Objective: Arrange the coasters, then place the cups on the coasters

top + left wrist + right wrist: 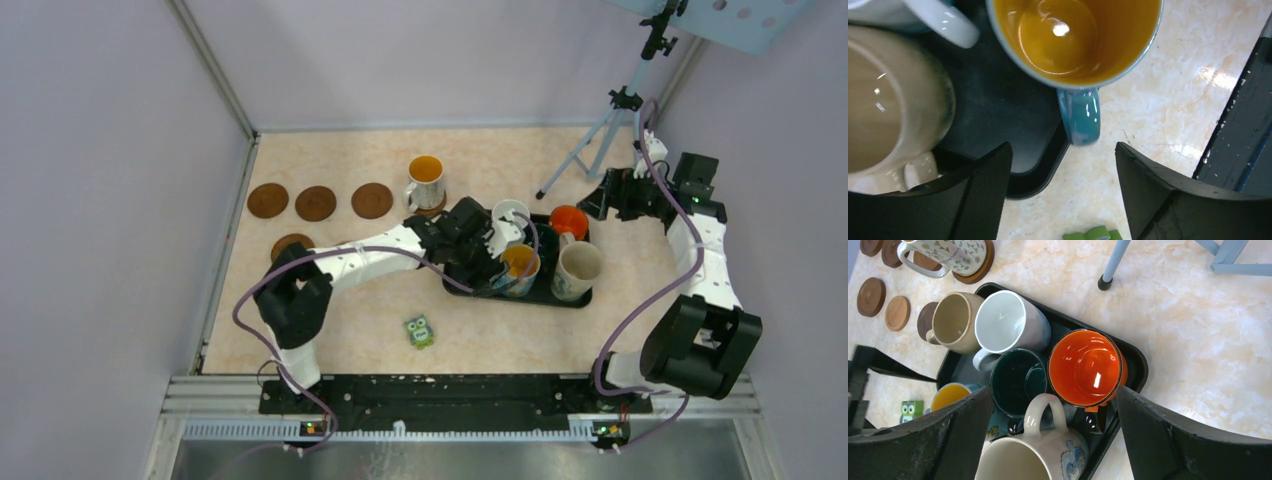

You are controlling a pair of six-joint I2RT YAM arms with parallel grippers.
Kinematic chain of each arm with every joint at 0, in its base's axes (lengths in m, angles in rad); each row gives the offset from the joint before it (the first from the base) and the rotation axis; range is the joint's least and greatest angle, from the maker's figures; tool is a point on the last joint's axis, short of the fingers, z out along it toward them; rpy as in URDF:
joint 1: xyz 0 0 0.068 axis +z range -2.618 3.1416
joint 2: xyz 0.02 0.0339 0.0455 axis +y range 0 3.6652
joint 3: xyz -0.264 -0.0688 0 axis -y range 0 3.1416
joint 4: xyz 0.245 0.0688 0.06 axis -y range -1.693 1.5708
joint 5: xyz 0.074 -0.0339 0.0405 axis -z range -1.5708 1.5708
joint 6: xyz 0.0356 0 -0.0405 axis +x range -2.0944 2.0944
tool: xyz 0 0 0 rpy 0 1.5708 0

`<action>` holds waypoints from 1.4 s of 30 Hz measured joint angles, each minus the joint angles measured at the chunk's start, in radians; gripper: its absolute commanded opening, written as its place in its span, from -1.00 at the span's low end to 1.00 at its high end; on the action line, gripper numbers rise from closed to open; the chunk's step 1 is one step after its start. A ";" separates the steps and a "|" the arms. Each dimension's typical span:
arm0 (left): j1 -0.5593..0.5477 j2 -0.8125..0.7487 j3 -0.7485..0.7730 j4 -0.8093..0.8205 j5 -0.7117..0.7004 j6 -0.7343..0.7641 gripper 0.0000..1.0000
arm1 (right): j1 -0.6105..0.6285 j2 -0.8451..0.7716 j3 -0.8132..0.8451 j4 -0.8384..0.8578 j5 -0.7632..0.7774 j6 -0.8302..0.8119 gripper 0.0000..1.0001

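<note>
A black tray (548, 300) holds several cups: white (1008, 322), beige (953, 322), dark green (1018, 380), orange-red (1085, 367), cream with a blue drawing (1033, 455) and a blue-handled one with an orange inside (1073, 40). My left gripper (1063, 148) is open at the tray's near-left corner, the blue handle (1079, 115) just beyond its fingertips. My right gripper (1054, 390) hangs open above the tray, holding nothing. A patterned cup (425, 180) stands on a coaster (433, 209). Three bare coasters (315, 203) lie in a row at the left, another (292, 245) nearer.
A small green owl figure (419, 332) lies on the table in front of the tray. A tripod (600, 130) stands at the back right, one foot (1105, 283) close to the tray. Walls close in the left, back and right sides.
</note>
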State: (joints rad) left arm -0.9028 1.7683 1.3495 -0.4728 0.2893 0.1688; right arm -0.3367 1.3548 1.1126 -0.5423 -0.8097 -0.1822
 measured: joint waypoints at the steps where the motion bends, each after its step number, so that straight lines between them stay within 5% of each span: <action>1: -0.008 0.020 0.007 -0.001 -0.003 -0.003 0.51 | 0.000 0.000 0.000 0.002 0.001 0.001 0.84; 9: -0.045 0.130 0.075 0.005 -0.045 -0.015 0.15 | 0.000 0.000 0.000 0.004 0.011 0.001 0.85; 23: -0.074 0.200 0.094 0.060 -0.082 -0.033 -0.08 | 0.000 0.000 -0.009 0.005 0.016 0.001 0.85; 39: -0.076 0.183 0.048 0.115 -0.095 -0.029 -1.00 | 0.000 0.000 -0.009 0.004 0.016 0.000 0.85; 42: -0.076 0.163 0.029 0.106 -0.105 -0.017 -1.00 | 0.000 0.000 -0.009 0.004 0.016 0.000 0.85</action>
State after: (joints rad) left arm -0.9791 1.9316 1.3788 -0.3672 0.1844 0.1520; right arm -0.3367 1.3548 1.1038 -0.5381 -0.7940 -0.1818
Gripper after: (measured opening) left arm 0.298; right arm 0.921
